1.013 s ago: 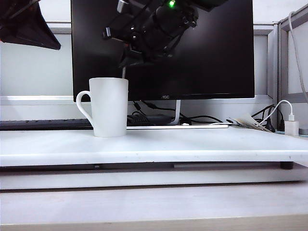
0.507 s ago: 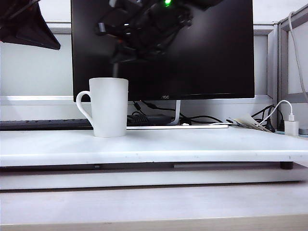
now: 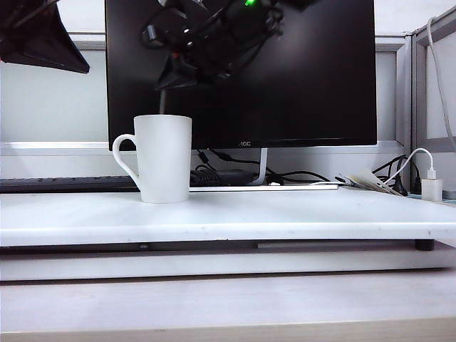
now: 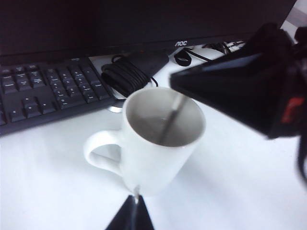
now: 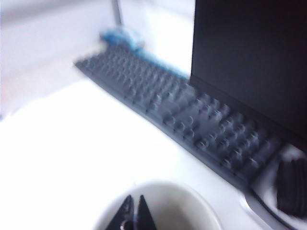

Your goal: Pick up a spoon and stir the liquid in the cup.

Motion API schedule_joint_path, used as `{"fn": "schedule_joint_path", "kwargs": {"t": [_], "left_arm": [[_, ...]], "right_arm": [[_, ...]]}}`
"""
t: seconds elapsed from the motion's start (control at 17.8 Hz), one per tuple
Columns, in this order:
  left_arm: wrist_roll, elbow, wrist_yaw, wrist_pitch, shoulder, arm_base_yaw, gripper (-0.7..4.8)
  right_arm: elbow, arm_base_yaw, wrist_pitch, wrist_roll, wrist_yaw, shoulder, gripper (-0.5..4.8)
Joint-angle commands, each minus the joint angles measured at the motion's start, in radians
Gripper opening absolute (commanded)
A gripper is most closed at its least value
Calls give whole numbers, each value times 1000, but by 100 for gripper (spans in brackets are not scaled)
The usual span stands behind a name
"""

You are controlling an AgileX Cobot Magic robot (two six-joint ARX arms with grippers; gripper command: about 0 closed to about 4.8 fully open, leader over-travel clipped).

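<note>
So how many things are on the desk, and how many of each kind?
Mug: 1
Spoon, standing in the mug, held by the right end effector: 1
Keyboard: 1
Monitor: 1
White charger plug: 1
Total: 5 things. The left end effector hangs near the mug, holding nothing.

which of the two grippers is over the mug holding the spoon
The right gripper, shut on the spoon above the cup; the left gripper holds nothing, off beside it.
</note>
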Motion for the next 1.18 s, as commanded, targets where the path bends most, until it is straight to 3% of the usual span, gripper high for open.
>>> {"fn": "schedule_joint_path", "kwargs": {"t": [0.06,0.28,0.51,0.68,0.84,0.96,1.07,1.18], "left_arm": [[3,3,8,13,-2,1,-5],[3,3,9,13,-2,1,-5],[3,3,8,12,-2,1,-5],[3,3,8,13,-2,1,-5],[3,3,8,10,-2,1,-5],[3,3,8,5,-2,1,-5],[3,3,8,6,-2,1,-5],[3,3,8,6,-2,1,-5]], "right_arm": [[20,4,-31,-72,172,-11,-8],[20,37,181,-25,126,33,-8],[20,48,24,-19,69,17,-8],[20,25,-43,-99,221,6,-8],[20,15,97,-98,231,33,-8],[20,21,166,-80,163,50,-8],[20,22,153,-63,-3,49,-8],[20,14,43,-60,-24,26,-8]]}}
